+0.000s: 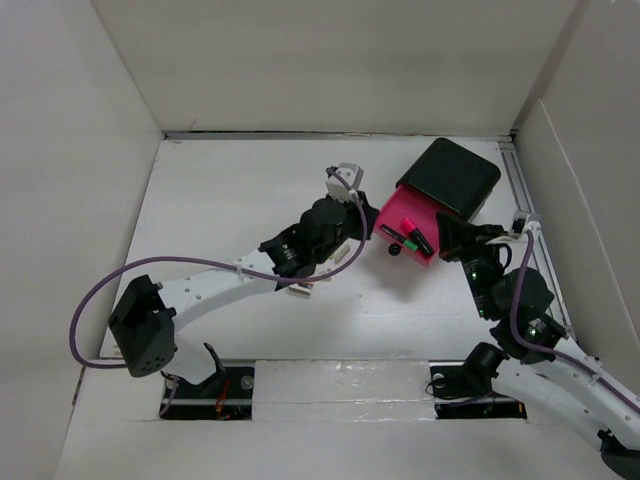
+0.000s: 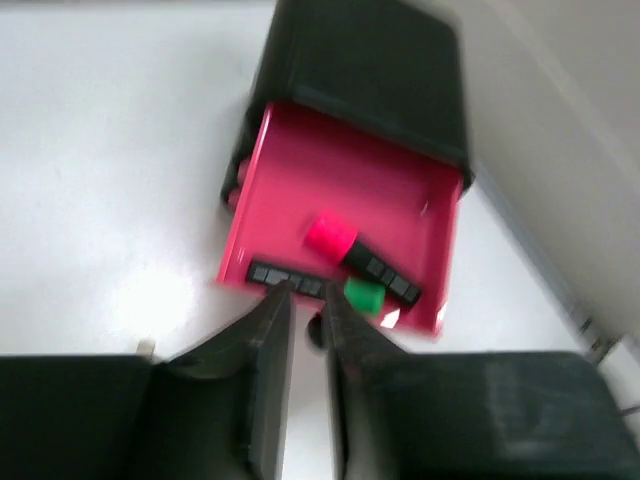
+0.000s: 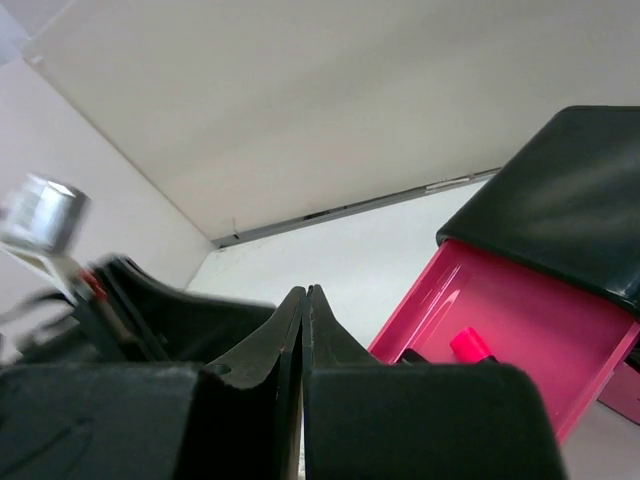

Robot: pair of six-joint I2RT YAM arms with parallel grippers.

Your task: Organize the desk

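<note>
The desk (image 1: 230,200) is a white tabletop between white walls. At its back right stands a black box (image 1: 452,175) with a pink drawer (image 1: 395,212) pulled out. In the drawer lie a pink-capped black marker (image 2: 332,236) and a green-capped one (image 2: 363,295). My left gripper (image 2: 305,295) hovers at the drawer's front edge, jaws nearly together with nothing between them. The dark knob (image 2: 318,335) of the drawer shows below them. My right gripper (image 3: 305,295) is shut and empty, just right of the drawer (image 3: 520,310).
White panel walls close the desk on three sides, and a metal rail (image 1: 525,190) runs along the right side. The left arm (image 3: 170,310) fills the left of the right wrist view. Both arm bases (image 1: 210,385) sit at the near edge.
</note>
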